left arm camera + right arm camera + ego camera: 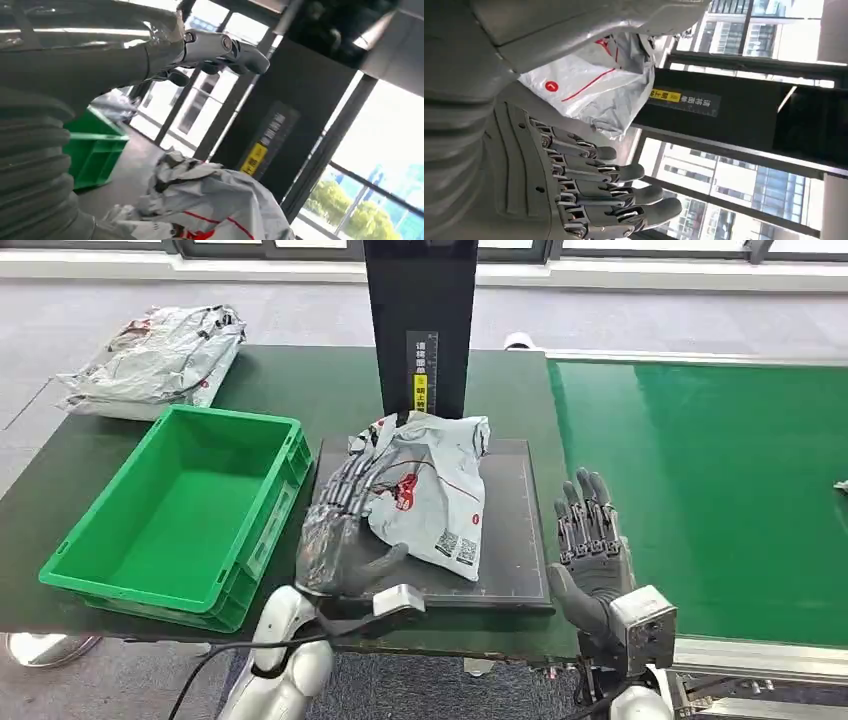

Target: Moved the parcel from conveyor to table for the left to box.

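While the left robot hand (340, 530) moves open-fingered above the parcel (430, 490), the right robot hand (592, 545) hangs empty.

I see the parcel (430, 490) as crinkled, glossy grey plastic film. The crate (180, 515) looks like smooth, hard green plastic. The conveyor (720, 490) has a matt green surface; the table (300, 380) is dull, dark green.
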Tool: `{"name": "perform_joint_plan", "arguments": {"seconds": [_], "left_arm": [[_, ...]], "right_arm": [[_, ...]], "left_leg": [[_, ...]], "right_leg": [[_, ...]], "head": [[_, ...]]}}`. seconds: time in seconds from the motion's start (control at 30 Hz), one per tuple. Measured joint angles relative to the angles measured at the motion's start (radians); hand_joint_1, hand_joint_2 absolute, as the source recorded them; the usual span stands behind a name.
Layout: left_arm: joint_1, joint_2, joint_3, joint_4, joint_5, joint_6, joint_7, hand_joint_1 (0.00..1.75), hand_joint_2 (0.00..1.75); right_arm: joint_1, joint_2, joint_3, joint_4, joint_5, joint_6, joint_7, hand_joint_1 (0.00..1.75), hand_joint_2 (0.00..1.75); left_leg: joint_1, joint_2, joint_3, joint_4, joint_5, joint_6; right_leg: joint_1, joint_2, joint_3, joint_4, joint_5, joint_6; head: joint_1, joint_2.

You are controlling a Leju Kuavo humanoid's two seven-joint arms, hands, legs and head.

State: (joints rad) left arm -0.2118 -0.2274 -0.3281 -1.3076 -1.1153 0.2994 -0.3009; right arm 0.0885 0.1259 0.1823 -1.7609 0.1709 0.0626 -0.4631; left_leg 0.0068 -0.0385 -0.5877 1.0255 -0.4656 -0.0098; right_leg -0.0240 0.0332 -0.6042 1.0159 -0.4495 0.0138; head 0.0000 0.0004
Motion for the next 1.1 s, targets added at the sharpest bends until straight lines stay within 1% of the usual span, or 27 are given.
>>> {"name": "perform_joint_plan", "arguments": {"seconds": [0.07, 0.17, 0.33, 0.5, 0.57, 0.67, 0.77, 0.83, 1.1], "left_arm": [[-0.071, 0.000, -0.039, 0.085, -0.087, -0.035, 0.039, 0.00, 1.75], [-0.161, -0.009, -0.095, 0.239, -0.159, -0.087, 0.056, 0.00, 1.75], [-0.302, -0.040, -0.167, 0.523, -0.186, -0.169, 0.043, 0.00, 1.75], [-0.396, -0.052, -0.212, 0.727, -0.178, -0.255, 0.031, 0.00, 1.75], [-0.431, -0.052, -0.225, 0.781, -0.174, -0.295, 0.048, 1.75, 1.75], [-0.486, -0.051, -0.250, 0.846, -0.190, -0.344, 0.103, 1.75, 1.75], [-0.520, -0.044, -0.271, 0.894, -0.208, -0.363, 0.166, 1.75, 1.75], [-0.534, -0.035, -0.278, 0.918, -0.215, -0.365, 0.206, 1.75, 1.75], [-0.573, -0.011, -0.289, 0.957, -0.241, -0.340, 0.302, 1.75, 1.75]], "right_arm": [[-0.001, 0.004, -0.001, 0.000, -0.002, 0.013, 0.002, 0.00, 1.75], [-0.002, 0.015, -0.001, 0.000, 0.005, 0.032, 0.005, 0.00, 1.75], [-0.005, 0.038, -0.001, 0.000, 0.019, 0.058, 0.014, 0.00, 1.75], [-0.003, 0.042, -0.001, 0.002, 0.023, 0.071, 0.006, 0.00, 1.75], [0.000, 0.042, -0.001, 0.008, 0.018, 0.075, -0.007, 0.00, 1.75], [0.000, 0.042, -0.001, 0.019, 0.016, 0.081, -0.020, 0.00, 1.75], [-0.004, 0.042, -0.001, 0.034, 0.007, 0.082, -0.026, 0.00, 1.75], [-0.008, 0.042, -0.001, 0.046, 0.004, 0.085, -0.027, 0.00, 1.75], [-0.027, 0.040, 0.001, 0.079, -0.016, 0.095, -0.039, 0.00, 1.75]], "left_leg": [[0.000, 0.000, 0.000, 0.000, 0.001, 0.000], [0.000, 0.000, 0.000, 0.000, 0.001, -0.001], [0.000, 0.001, 0.000, 0.000, 0.001, -0.001], [0.000, 0.001, 0.000, 0.000, 0.001, -0.001], [0.000, 0.000, 0.000, -0.001, 0.001, -0.001], [0.000, 0.000, 0.000, -0.001, 0.001, -0.001], [0.000, 0.001, 0.001, -0.001, 0.001, -0.001], [0.000, 0.001, 0.001, -0.001, 0.001, -0.001], [0.000, 0.001, 0.003, -0.001, 0.002, -0.003]], "right_leg": [[0.000, 0.000, 0.000, 0.000, 0.000, 0.000], [0.000, 0.001, 0.000, 0.000, 0.001, -0.001], [0.000, 0.001, -0.001, 0.000, 0.001, -0.001], [0.000, 0.001, -0.001, 0.000, 0.001, -0.001], [0.000, 0.001, 0.000, 0.000, 0.001, -0.001], [0.000, 0.001, 0.001, 0.000, 0.000, -0.001], [0.000, 0.001, 0.002, 0.000, 0.001, -0.001], [0.000, 0.001, 0.002, 0.000, 0.001, -0.001], [0.001, 0.001, 0.003, 0.000, 0.002, -0.002]], "head": [[0.000, 0.000], [0.000, 0.000], [0.000, 0.000], [0.000, 0.000], [0.000, 0.000], [0.000, 0.000], [0.000, 0.000], [0.000, 0.000], [0.000, 0.000]]}}
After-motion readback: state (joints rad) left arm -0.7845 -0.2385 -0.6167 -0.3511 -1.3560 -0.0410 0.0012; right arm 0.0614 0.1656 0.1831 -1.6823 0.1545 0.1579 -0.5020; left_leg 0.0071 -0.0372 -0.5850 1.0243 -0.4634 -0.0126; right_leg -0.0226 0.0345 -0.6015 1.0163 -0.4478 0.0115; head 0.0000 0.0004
